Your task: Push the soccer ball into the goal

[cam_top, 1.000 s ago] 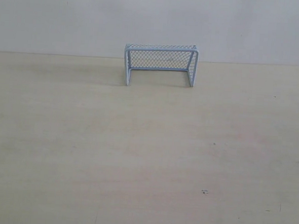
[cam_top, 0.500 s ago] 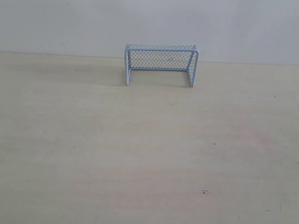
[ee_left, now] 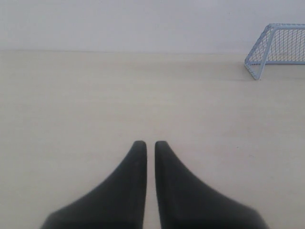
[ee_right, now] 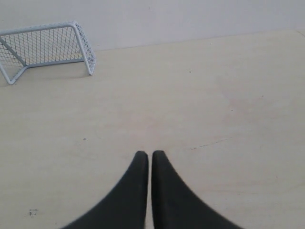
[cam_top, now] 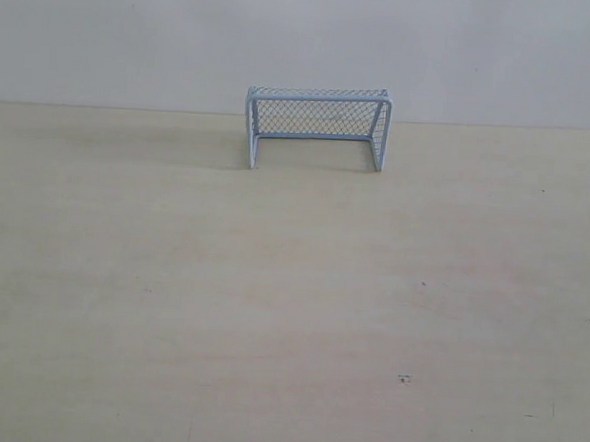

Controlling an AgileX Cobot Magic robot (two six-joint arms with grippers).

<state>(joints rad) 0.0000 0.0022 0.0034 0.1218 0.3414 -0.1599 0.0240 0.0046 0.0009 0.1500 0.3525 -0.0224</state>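
The light-blue goal [cam_top: 317, 125] stands at the far edge of the pale wooden table [cam_top: 290, 301], against the white wall, its mouth facing the near side. It also shows as the goal [ee_left: 276, 48] in the left wrist view and the goal [ee_right: 45, 46] in the right wrist view. No soccer ball shows in any view. My left gripper [ee_left: 150, 143] is shut with nothing between its black fingers, low over bare table. My right gripper [ee_right: 150, 153] is likewise shut and empty. Neither gripper appears in the exterior view.
A plain white wall [cam_top: 306, 41] rises behind the table's far edge. A few small dark specks [cam_top: 404, 379] mark the tabletop.
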